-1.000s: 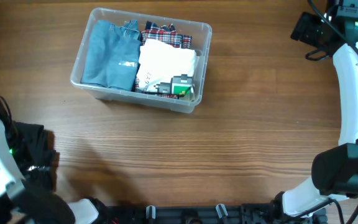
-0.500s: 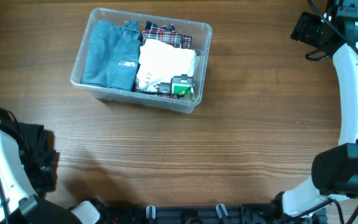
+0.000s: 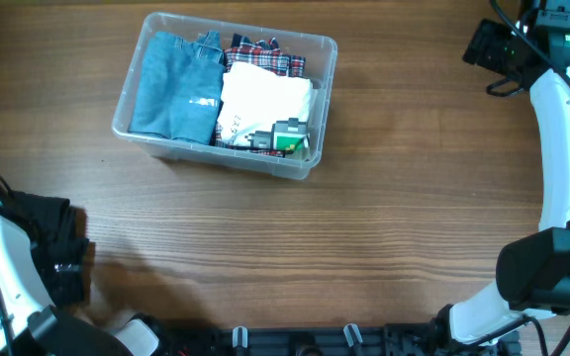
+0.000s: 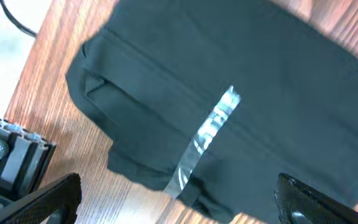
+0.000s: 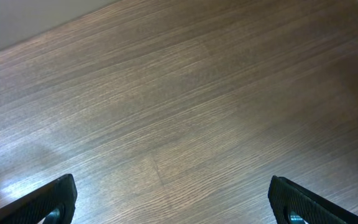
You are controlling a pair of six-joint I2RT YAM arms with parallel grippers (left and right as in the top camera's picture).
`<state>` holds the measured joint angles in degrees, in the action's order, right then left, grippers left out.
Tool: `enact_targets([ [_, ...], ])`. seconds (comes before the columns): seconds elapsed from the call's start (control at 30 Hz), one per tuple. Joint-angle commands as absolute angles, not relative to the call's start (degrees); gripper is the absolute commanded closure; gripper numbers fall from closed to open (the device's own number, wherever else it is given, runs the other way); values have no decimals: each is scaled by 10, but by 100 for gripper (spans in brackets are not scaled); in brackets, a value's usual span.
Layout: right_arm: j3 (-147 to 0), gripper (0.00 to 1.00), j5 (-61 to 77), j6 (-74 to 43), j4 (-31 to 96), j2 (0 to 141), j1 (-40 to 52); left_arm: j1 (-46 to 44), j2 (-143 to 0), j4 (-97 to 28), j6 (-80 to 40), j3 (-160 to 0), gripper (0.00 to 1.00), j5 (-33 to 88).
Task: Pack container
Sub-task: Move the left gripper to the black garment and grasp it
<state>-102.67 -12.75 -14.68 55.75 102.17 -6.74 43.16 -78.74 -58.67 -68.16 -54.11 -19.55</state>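
From overhead, the container (image 3: 327, 94) is seen just left of centre on the table (image 3: 394, 218), packed with jeans (image 3: 171, 84), a plaid shirt (image 3: 263, 54) and a white cloth (image 3: 263, 99). In the left wrist view, the left gripper (image 4: 176, 202) is spread wide, empty, above a dark folded garment (image 4: 241, 81). In the right wrist view, the right gripper (image 5: 176, 205) is spread wide, empty, above the table.
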Motion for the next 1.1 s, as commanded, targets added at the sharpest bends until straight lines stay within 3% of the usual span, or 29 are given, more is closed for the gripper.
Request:
enact_targets([
  [0.0,-1027,0,-135,-151,557,1018,-67,434,-785,-582,-687,-500,0,-175],
  [0.6,-1027,0,-135,-150,557,1018,-67,434,-785,-361,-677,-347,3,-181],
  [0.67,-1027,0,-135,-150,557,1018,-67,434,-785,-359,-677,-347,15,-180],
  [0.8,-1027,0,-135,-150,557,1018,-67,434,-785,-330,-626,-347,58,-180],
  [1.07,-1027,0,-135,-150,557,1018,-67,434,-785,-324,-617,-347,73,-180],
])
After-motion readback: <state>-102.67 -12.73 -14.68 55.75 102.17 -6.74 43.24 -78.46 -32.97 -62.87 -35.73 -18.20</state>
